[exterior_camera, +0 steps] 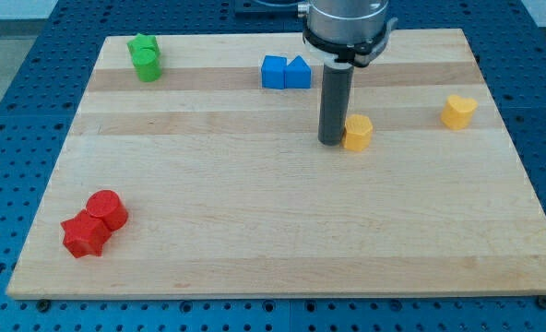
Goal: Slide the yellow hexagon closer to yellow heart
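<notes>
The yellow hexagon (pixel 357 133) sits right of the board's middle, in its upper half. The yellow heart (pixel 457 111) lies near the board's right edge, about a hundred pixels right of the hexagon and slightly higher. My tip (pixel 331 141) stands on the board directly against the hexagon's left side; the dark rod rises from it to the arm at the view's top.
Two blue blocks (pixel 285 72) sit side by side near the top edge, just left of the rod. Two green blocks (pixel 146 57) are at the top left corner. Two red blocks (pixel 94 222) lie at the bottom left of the wooden board (pixel 282 240).
</notes>
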### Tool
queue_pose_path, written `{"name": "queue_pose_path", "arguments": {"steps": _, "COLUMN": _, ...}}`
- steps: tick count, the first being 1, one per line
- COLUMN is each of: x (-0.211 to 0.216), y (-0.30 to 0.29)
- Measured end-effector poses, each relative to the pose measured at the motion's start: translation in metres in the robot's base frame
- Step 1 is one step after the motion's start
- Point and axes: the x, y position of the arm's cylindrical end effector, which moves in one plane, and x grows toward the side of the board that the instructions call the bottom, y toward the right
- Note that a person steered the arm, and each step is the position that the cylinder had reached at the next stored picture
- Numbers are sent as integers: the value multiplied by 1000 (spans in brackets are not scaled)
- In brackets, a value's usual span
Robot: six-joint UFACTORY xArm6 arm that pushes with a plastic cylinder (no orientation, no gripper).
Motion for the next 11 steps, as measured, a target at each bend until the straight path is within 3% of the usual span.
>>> {"name": "queue_pose_path", "arguments": {"steps": 2, "x": -6, "y": 24}}
{"name": "queue_pose_path", "arguments": {"steps": 4, "x": 9, "y": 90}}
{"name": "queue_pose_path", "arguments": {"steps": 7, "x": 70, "y": 101}}
{"name": "queue_pose_path", "arguments": {"steps": 11, "x": 30, "y": 130}}
